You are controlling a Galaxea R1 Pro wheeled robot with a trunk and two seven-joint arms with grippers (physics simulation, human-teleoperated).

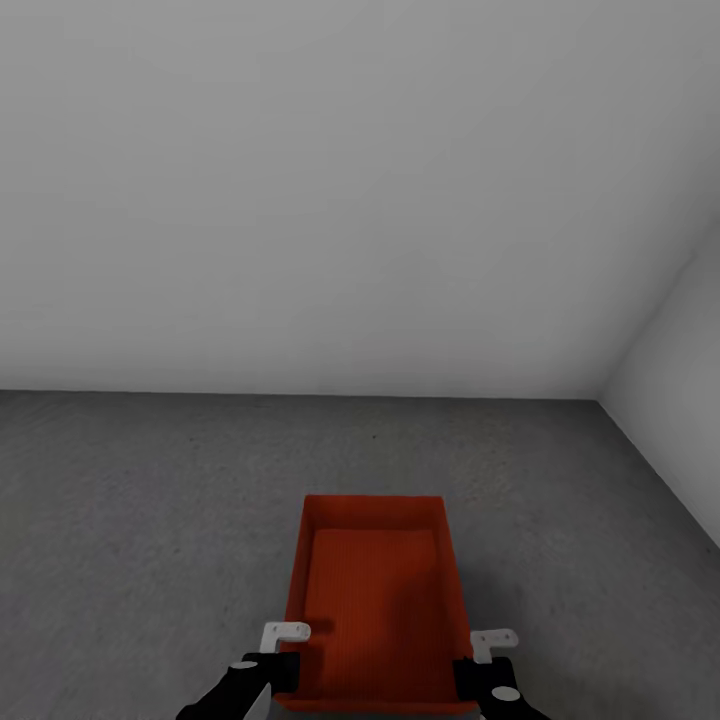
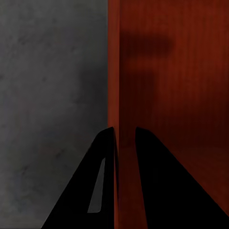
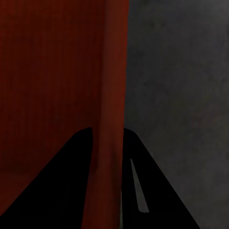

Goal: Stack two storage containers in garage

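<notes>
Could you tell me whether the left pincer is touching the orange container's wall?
Touching: in the left wrist view, the left pincer straddles the container wall, fingers against it.

This is a bare, unfurnished room of the garage kind. A rough, matte dark grey concrete floor (image 1: 140, 520) runs to plain white-grey walls (image 1: 350, 200), two of them meeting in a corner at the far right. The same mottled concrete shows in both wrist views.
</notes>
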